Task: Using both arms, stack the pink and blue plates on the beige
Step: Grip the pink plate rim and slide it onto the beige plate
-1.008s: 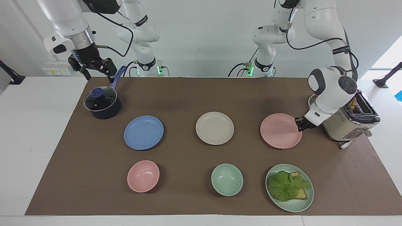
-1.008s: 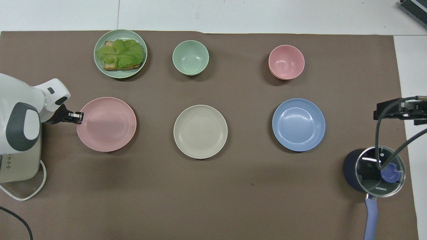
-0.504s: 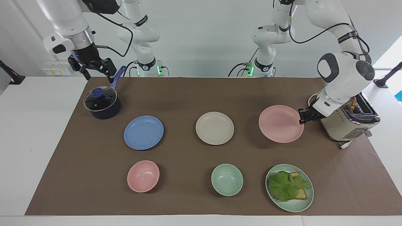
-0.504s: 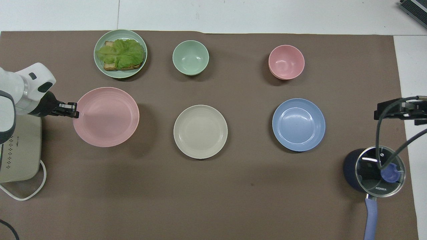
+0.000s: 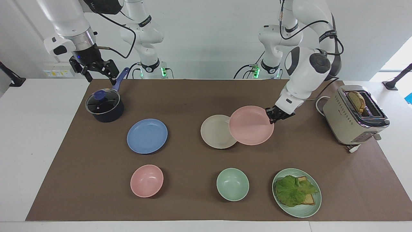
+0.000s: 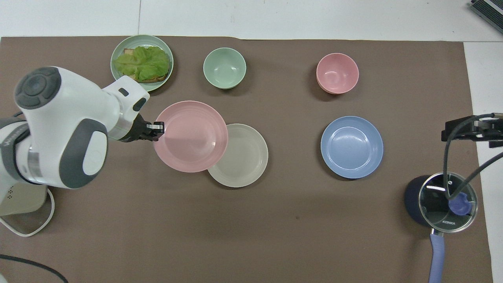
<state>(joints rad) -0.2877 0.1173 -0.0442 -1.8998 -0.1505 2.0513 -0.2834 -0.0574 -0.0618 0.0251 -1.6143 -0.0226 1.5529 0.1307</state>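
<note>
Left claw [image 5: 269, 116] grips pink plate [image 5: 251, 125] by its rim, partly over beige plate [image 5: 215, 132]; right claw [image 5: 96, 69] open above pot [image 5: 104, 106].

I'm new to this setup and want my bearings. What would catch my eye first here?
The left gripper is shut on the rim of the pink plate, holding it in the air, partly over the beige plate at mid-table. The blue plate lies flat toward the right arm's end, where the open right gripper waits above the lidded saucepan.
</note>
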